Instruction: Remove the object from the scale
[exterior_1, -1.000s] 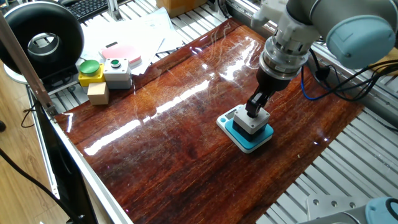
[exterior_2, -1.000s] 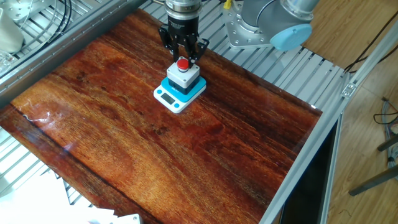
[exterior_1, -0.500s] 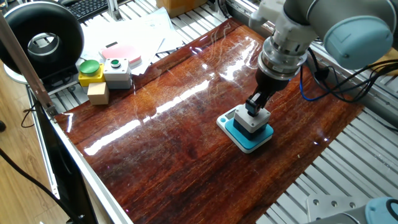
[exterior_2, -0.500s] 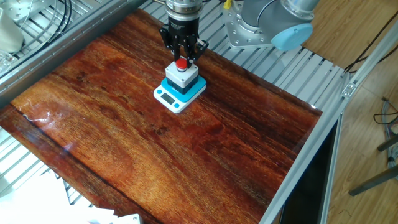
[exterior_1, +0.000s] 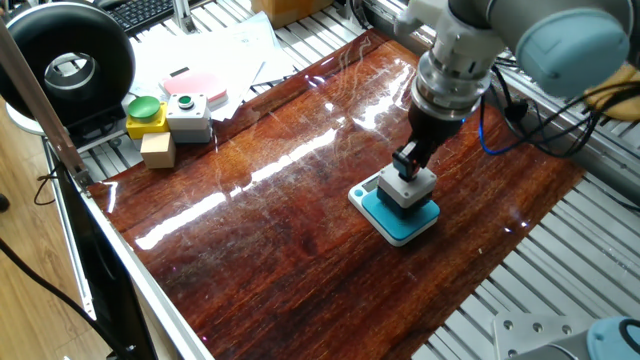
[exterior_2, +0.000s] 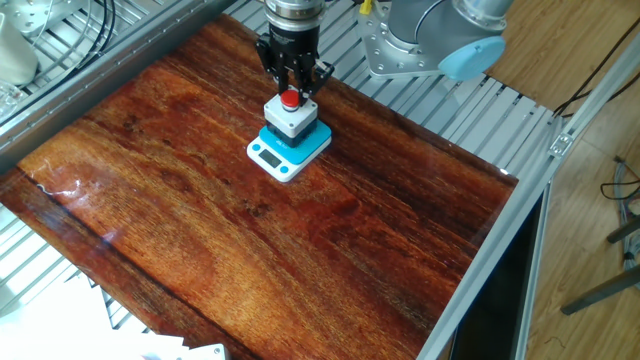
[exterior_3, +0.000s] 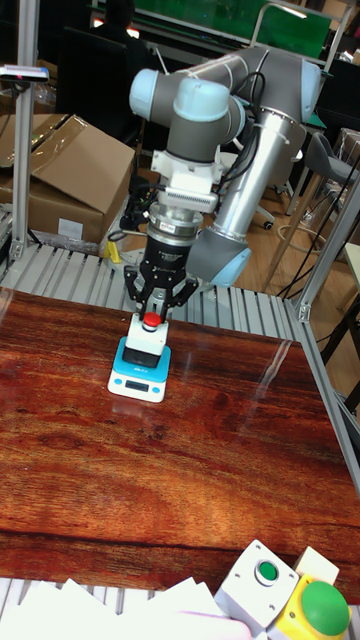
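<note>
One object (exterior_2: 290, 115) held just above the scale (exterior_2: 272, 155).
Gripper (exterior_2: 292, 84) straddling its top, fingers nearly closed.

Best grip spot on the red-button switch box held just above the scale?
Grip the switch box across its flat side walls, coming straight down from above. It hangs upright just above the scale, and the red button sticks up in the middle, so the pincer should straddle it.

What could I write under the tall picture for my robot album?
The robot's gripper lifts a red-button switch box off a little blue scale.
</note>
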